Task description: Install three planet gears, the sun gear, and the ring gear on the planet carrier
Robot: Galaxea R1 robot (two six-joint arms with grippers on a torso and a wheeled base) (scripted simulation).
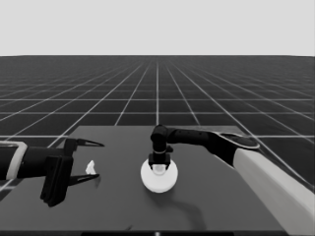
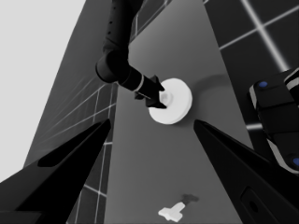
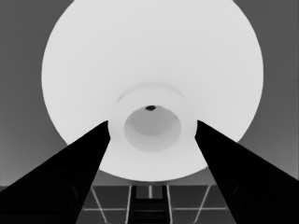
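One larger round part [image 1: 158, 181] | right tool [image 1: 160, 167] above ctr, fingers apart | left tool [image 1: 93, 160] apart.

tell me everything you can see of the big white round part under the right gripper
The larger round part is a plain white, smooth thick disc lying flat on the dark table, near its middle. A raised round hub with a shallow bowl-like recess and a tiny dark hole sits at its centre. No gears show around it. The right gripper stands over it, pointing down, fingers open on either side of the hub; whether they touch it cannot be told. A soft shadow falls beside it.
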